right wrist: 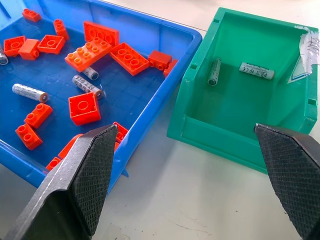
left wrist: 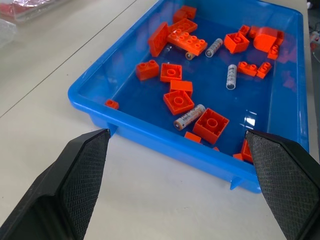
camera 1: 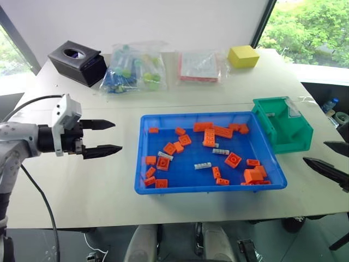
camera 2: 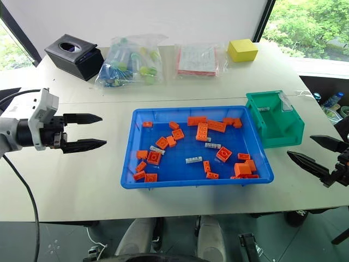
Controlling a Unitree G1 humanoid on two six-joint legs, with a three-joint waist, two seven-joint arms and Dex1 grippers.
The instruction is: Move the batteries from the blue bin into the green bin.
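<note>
The blue bin (camera 1: 207, 115) sits mid-table and holds several silvery batteries (camera 1: 202, 165) among orange bricks (camera 1: 233, 159). The left wrist view looks into it, with one battery (left wrist: 189, 117) beside a square brick. The green bin (camera 1: 294, 139) stands against the blue bin's right end, and two batteries (right wrist: 214, 71) lie inside it. My left gripper (camera 1: 118, 136) hovers open to the left of the blue bin, pointing at it. My right gripper (camera 2: 299, 146) is open and empty to the right, near the front of the green bin.
Along the table's far side stand a black tissue box (camera 1: 77, 61), a clear bag of tubes (camera 1: 133, 71), a flat red-and-white packet (camera 1: 199, 65) and a yellow block (camera 1: 243, 56). The table's front edge runs just below the blue bin.
</note>
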